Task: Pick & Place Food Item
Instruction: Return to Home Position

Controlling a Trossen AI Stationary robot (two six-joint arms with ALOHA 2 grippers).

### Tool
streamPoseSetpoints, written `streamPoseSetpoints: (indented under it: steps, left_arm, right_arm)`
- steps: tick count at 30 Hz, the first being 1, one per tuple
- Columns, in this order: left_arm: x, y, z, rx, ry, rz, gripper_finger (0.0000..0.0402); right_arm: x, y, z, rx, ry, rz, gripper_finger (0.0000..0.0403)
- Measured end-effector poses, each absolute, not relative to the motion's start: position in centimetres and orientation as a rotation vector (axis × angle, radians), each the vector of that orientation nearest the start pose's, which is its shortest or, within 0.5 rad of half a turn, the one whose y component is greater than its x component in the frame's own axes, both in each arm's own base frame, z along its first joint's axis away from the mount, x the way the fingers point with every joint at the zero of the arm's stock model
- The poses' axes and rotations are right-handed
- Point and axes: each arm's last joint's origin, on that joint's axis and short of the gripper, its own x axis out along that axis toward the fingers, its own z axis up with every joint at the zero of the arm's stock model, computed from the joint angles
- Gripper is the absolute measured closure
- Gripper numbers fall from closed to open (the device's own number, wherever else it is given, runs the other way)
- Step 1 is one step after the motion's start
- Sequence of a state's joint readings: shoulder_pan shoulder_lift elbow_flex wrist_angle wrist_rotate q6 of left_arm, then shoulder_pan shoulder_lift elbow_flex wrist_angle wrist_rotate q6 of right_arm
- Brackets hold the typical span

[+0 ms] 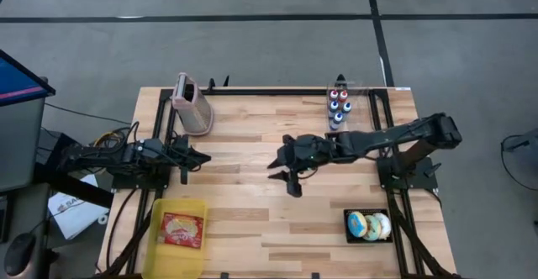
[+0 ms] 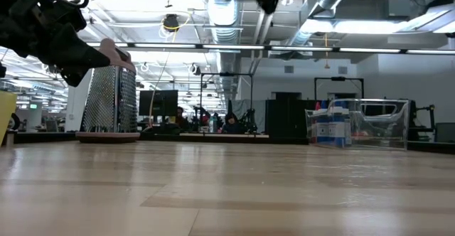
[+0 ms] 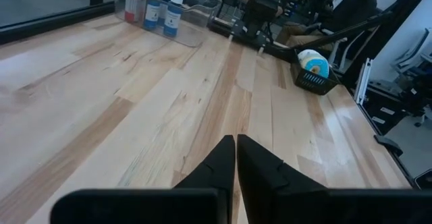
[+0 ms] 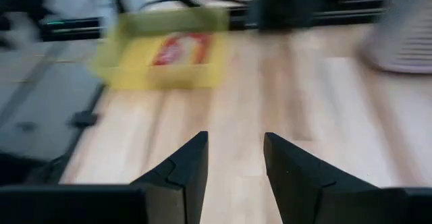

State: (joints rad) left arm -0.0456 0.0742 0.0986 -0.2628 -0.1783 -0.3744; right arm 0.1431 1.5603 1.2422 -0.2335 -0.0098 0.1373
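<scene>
A red food packet [image 1: 182, 228] lies flat in a yellow tray [image 1: 160, 244] at the table's near left; the right wrist view shows the packet [image 4: 181, 48] and tray [image 4: 121, 65] blurred ahead of the fingers. Round iced pastries [image 1: 368, 225] sit in a black basket [image 1: 349, 237] at the near right. My right gripper [image 1: 283, 178] hangs open above the table's middle, nothing between its fingers [image 4: 235, 143]. At the left edge my left gripper [image 1: 200, 156] is shut and holds nothing [image 3: 235, 143].
A metal grater [image 1: 192, 104] stands at the far left of the table. A clear holder with several small bottles [image 1: 339, 104] stands at the far right. Bare wood lies between the tray and the basket.
</scene>
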Motion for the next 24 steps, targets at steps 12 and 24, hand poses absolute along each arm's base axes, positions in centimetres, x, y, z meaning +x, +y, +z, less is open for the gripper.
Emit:
streamPoseSetpoints:
  steps: [12, 24]
  left_arm:
    - [9.6, 0.1, 16.8, -0.347, 0.201, 0.174, 0.0390]
    - [10.3, 0.0, 16.7, -0.345, 0.217, 0.177, 0.0390]
  right_arm:
    - [24.5, 4.0, 23.7, 0.085, 0.292, 0.240, 0.0266]
    - [15.8, 2.5, 19.6, 0.061, 0.156, 0.133, 0.0266]
